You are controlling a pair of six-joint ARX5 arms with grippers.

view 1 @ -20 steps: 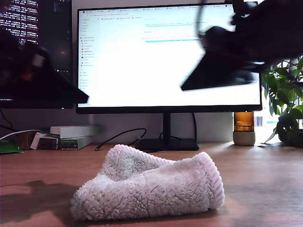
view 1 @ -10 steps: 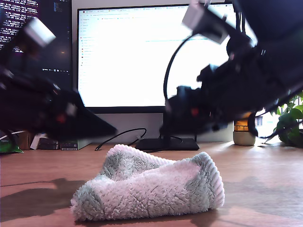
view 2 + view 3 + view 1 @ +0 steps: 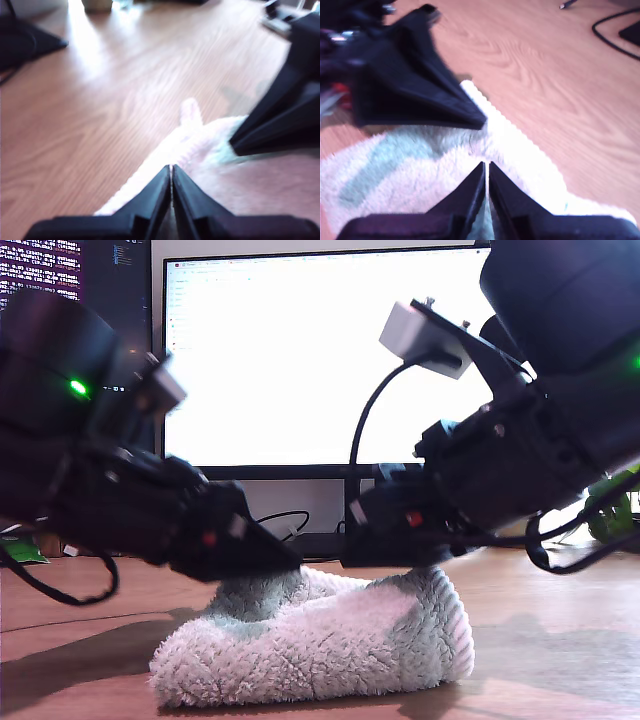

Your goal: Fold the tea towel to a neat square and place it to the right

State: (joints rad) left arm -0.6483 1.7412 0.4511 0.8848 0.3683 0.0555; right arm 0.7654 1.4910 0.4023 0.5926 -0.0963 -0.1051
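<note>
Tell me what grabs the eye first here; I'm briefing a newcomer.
My first pincer looms dark from the exterior view's left and my second pincer from its right, both tips at the crumpled tea towel between them. Behind glows a bright monitor.

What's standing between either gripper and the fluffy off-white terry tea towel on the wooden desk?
Nothing visible. My first gripper and my second gripper, jaws shut, both have their tips right at the fluffy off-white terry tea towel, by its ribbed edge. No other object lies between them and the cloth on the wooden desk.
</note>
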